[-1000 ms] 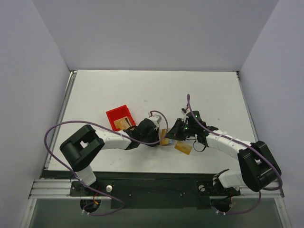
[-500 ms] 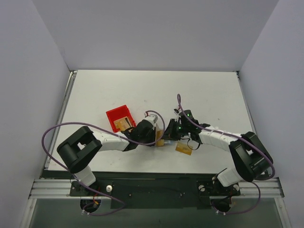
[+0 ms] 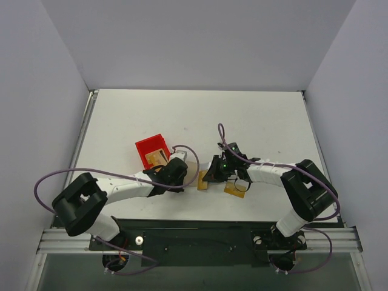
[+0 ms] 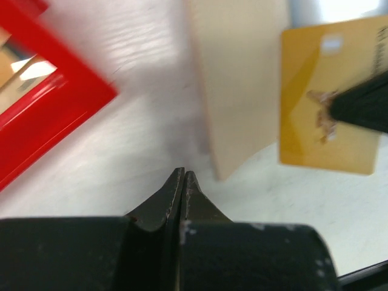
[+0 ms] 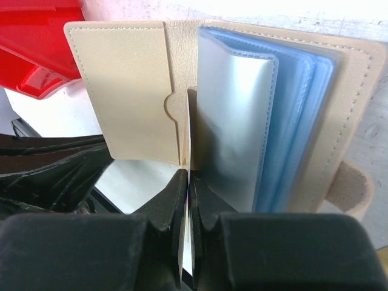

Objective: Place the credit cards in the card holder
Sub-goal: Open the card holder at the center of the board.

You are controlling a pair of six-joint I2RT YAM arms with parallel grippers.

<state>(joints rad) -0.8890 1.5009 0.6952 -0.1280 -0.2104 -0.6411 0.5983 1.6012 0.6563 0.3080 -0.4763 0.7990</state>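
Observation:
The card holder (image 5: 242, 109) lies open, with a beige pocket flap on its left and light blue sleeves on its right. My right gripper (image 5: 189, 176) is shut on a credit card (image 4: 327, 103), which shows edge-on between its jaws, close to the holder's centre fold. From above, this orange card (image 3: 202, 180) sits beside the beige card holder (image 3: 193, 167) under my right gripper (image 3: 210, 175). A second credit card (image 3: 233, 189) lies flat on the table under the right wrist. My left gripper (image 4: 183, 176) is shut on nothing, just left of the holder (image 4: 242, 79).
A red plastic bin (image 3: 153, 151) stands left of the card holder, with an orange card (image 3: 157, 159) inside. Its rim (image 4: 54, 103) is close to my left gripper. Purple cables loop over both arms.
My left gripper has drawn back to the left, away from the card holder. My right gripper has moved left with the card, closer to the holder.

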